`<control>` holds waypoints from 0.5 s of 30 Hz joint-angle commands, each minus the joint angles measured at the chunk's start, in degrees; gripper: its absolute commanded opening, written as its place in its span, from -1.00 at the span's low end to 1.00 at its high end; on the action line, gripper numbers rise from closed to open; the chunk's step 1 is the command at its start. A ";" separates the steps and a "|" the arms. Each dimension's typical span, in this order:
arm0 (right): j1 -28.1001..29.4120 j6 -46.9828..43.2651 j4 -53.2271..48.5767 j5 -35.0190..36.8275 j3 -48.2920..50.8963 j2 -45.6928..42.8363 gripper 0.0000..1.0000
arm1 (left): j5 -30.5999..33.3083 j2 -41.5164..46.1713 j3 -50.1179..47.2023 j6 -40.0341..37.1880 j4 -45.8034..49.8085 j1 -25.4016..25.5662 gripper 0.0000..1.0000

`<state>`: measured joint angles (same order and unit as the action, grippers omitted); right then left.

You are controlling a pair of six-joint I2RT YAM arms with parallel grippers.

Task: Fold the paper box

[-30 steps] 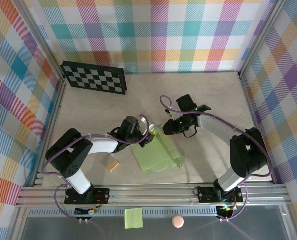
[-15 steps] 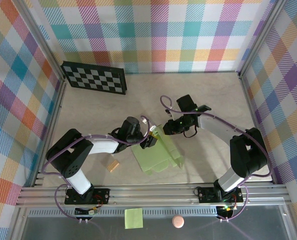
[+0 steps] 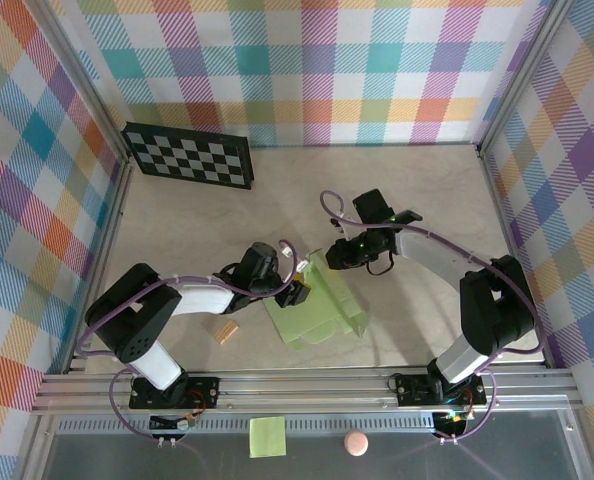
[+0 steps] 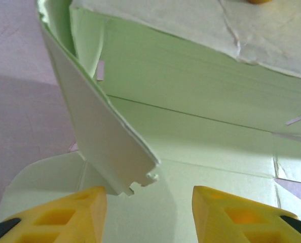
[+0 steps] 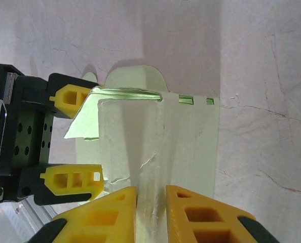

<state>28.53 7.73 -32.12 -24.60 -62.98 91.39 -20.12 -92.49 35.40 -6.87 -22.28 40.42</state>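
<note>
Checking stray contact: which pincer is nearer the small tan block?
Left. The left pincer sits right of the small tan block; the right pincer is farther right, clamping the pale green card box.

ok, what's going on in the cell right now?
Both arms are working on the box, which lies partly folded on the table. The right gripper is shut on the edge of one panel at the box's far end. The left gripper is at the box's left side with its jaws apart, holding nothing. A raised flap stands just ahead of its fingers. The fold isn't finished.
</note>
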 commanded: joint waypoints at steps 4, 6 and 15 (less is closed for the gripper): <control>0.29 -0.08 0.76 -1.37 0.40 0.27 -0.58 | -3.42 -0.80 2.31 -0.33 -1.64 0.53 -0.08; 0.29 -0.24 0.77 -1.58 0.40 0.40 -0.58 | -4.02 -1.82 3.27 -0.42 -1.95 0.52 -0.08; 0.33 -0.69 0.87 -2.55 0.34 1.04 -0.58 | -5.89 -5.58 6.92 -1.42 -1.89 0.50 -0.08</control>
<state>28.56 7.73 -32.08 -25.26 -62.98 91.42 -23.88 -96.95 40.27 -7.05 -22.85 40.42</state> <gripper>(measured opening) 0.211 0.462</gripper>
